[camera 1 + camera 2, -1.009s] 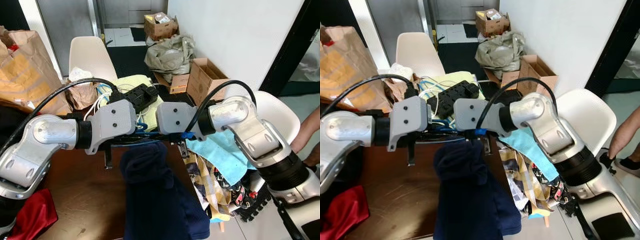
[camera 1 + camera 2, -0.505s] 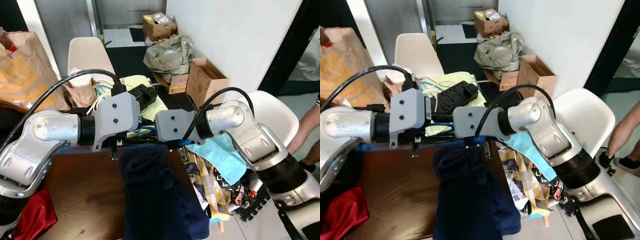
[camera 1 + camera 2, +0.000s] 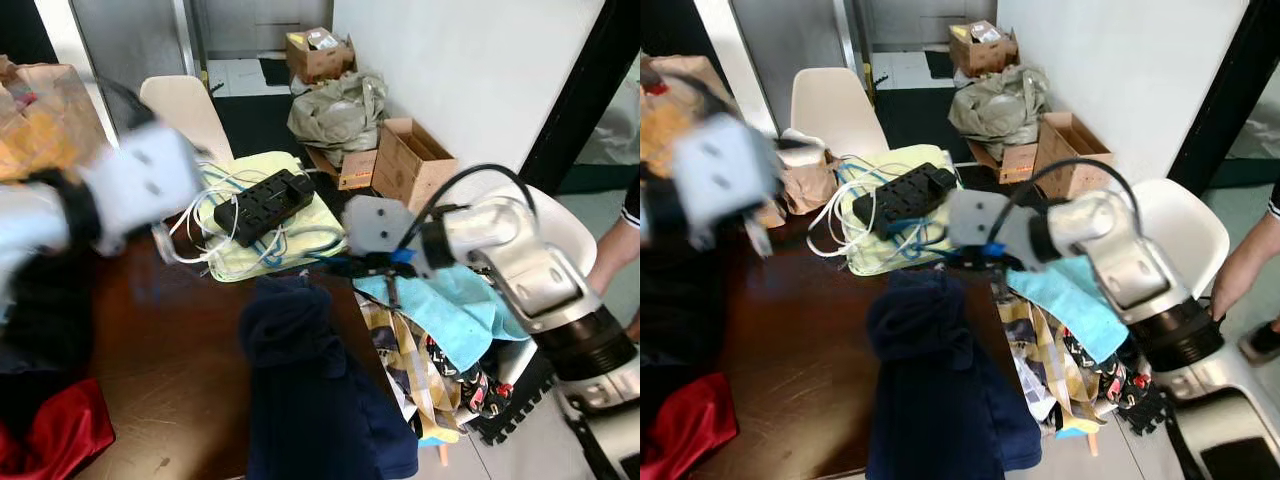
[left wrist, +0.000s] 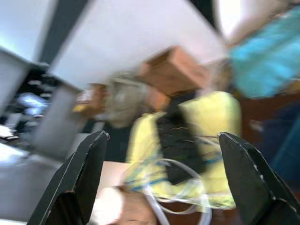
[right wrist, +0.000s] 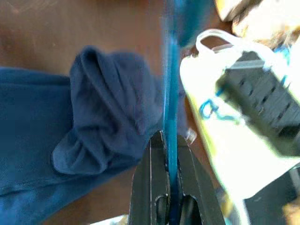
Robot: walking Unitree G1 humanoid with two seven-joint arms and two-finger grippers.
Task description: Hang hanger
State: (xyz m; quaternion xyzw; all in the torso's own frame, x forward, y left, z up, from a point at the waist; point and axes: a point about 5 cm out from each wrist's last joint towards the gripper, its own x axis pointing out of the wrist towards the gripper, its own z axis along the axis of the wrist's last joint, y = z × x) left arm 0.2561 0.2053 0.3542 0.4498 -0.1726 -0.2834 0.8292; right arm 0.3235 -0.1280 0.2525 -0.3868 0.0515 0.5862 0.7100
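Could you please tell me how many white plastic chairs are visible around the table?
2. One white plastic chair stands at the far side of the brown table, behind the black power strip; the other stands at its right, beyond the right arm. Others may be hidden.

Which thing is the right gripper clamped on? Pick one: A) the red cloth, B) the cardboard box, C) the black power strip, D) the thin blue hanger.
D: in the right wrist view the right gripper has its fingers closed on the thin blue hanger, beside the navy garment.
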